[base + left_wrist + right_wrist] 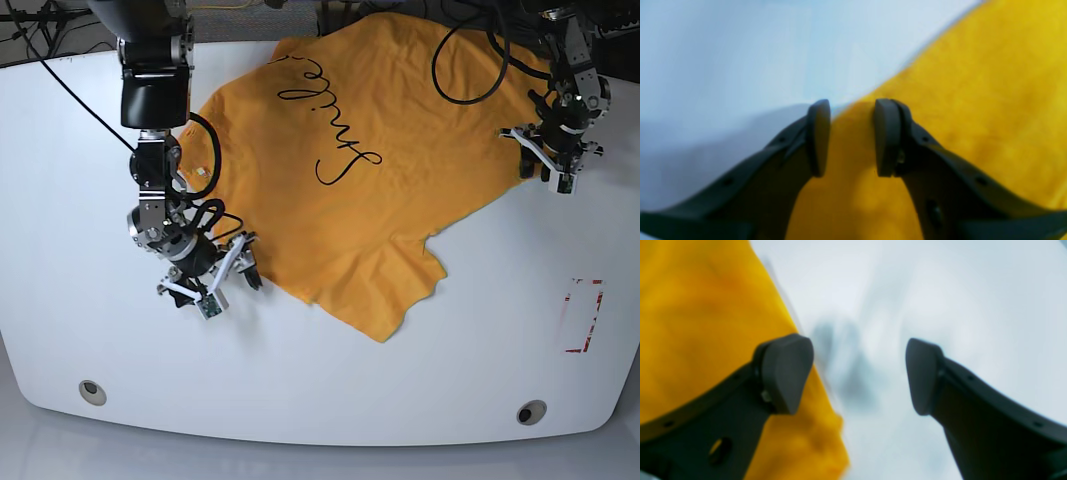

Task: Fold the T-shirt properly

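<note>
A: Left wrist view?
B: left gripper (851,136) has its jaws apart, narrow gap. Yellow T-shirt (973,110) fabric fills the gap and the right side.
A: Edge?
B: Runs diagonally, upper right down to the fingertips (818,136). White table (740,66) on the left. Blurry.

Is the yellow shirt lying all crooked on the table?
Yes. The T-shirt lies spread but turned at a slant on the white table, so its black Smile writing runs diagonally. Nothing looks torn or spilled.
</note>
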